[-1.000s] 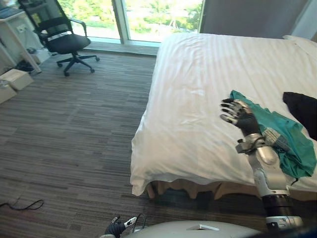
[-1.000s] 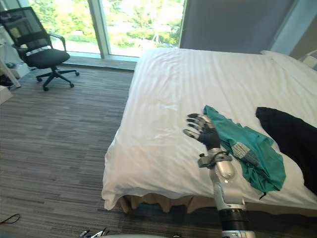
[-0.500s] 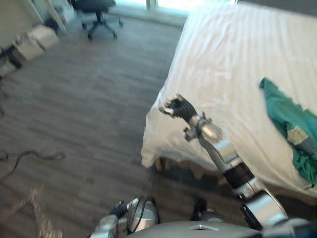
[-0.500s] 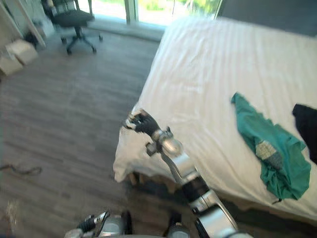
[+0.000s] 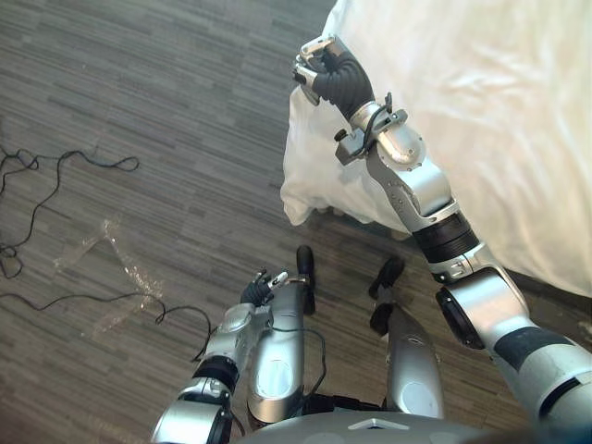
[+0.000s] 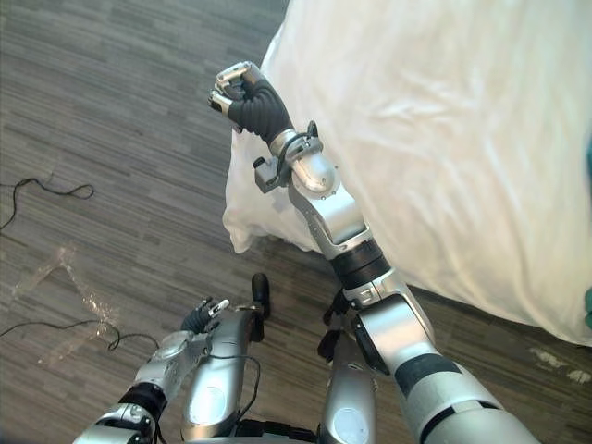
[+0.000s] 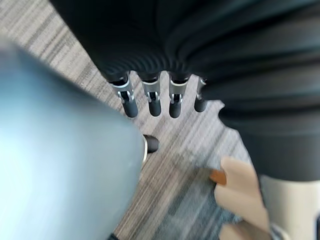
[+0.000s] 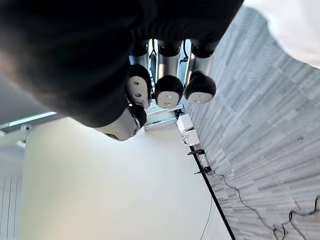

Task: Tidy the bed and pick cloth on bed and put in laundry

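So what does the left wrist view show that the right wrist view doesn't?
The left wrist view has the left hand, fingers straight and relaxed. The right wrist view has the right hand curled into a fist holding nothing, a corner of the white bed, a pale wall and white boxes beside it. Both share the grey striped floor.

Bright, even daylight falls on the bed, its white top glaring close to washout. The floor beside the bed is more softly lit, with dark shadow under the bed's near edge.
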